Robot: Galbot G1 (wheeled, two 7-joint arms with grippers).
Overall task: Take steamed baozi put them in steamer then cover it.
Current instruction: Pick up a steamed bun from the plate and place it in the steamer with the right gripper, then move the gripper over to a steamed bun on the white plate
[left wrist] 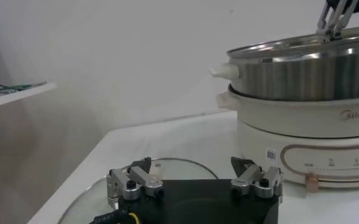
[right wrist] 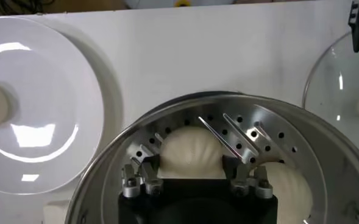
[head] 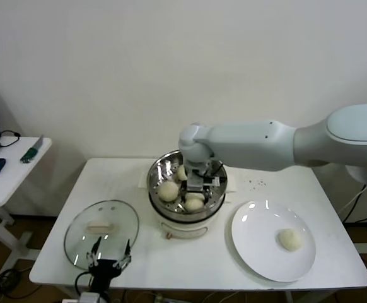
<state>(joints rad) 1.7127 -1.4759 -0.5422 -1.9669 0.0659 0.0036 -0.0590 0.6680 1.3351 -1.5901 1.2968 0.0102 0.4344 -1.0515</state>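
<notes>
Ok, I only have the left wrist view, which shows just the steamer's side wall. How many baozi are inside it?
Observer: I count three baozi on the tray of the steamer, going by the head view.
Operator: Where's the right gripper?
Observer: The right gripper is down inside the steamer, over one of those three.
Operator: Any left to fetch?
Observer: Yes, the last baozi sits on the white plate, to the steamer's right.

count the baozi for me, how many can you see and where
4 baozi: three in the steamer, at and, the right hand partly hiding them, and one on the white plate at. More could sit under the hand.
</notes>
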